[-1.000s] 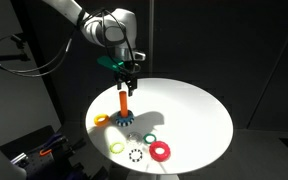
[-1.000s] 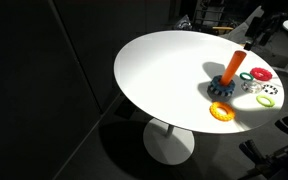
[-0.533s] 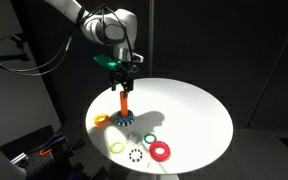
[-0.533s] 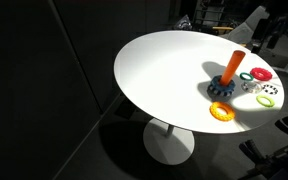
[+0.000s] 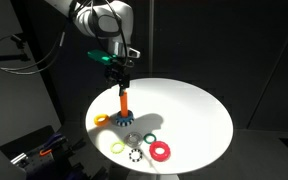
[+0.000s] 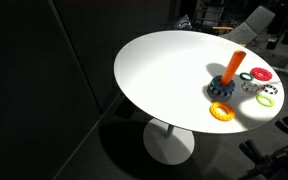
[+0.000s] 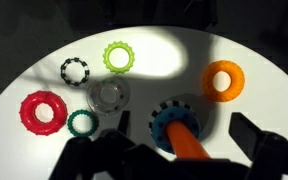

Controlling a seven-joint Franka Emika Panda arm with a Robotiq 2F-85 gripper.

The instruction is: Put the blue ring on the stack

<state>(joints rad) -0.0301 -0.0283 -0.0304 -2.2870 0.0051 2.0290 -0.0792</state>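
The blue ring [image 7: 170,118] lies at the foot of the stack, around the orange peg [image 7: 191,146], on the white-and-dark base. It also shows in both exterior views [image 5: 125,121] [image 6: 221,89], with the peg [image 5: 124,100] [image 6: 234,66] upright through it. My gripper [image 5: 119,77] hangs above and to one side of the peg top, open and empty. In the wrist view its two dark fingers [image 7: 184,125] stand wide apart on either side of the peg.
Loose rings lie on the round white table [image 5: 194,110]: orange [image 7: 224,80], yellow-green [image 7: 118,56], black [image 7: 74,70], clear [image 7: 109,96], dark green [image 7: 81,123] and red [image 7: 42,111]. They sit near the table edge, next to the stack. Around the table it is dark.
My gripper has risen a little, to one side of the peg. The blue ring and the other rings have not moved.
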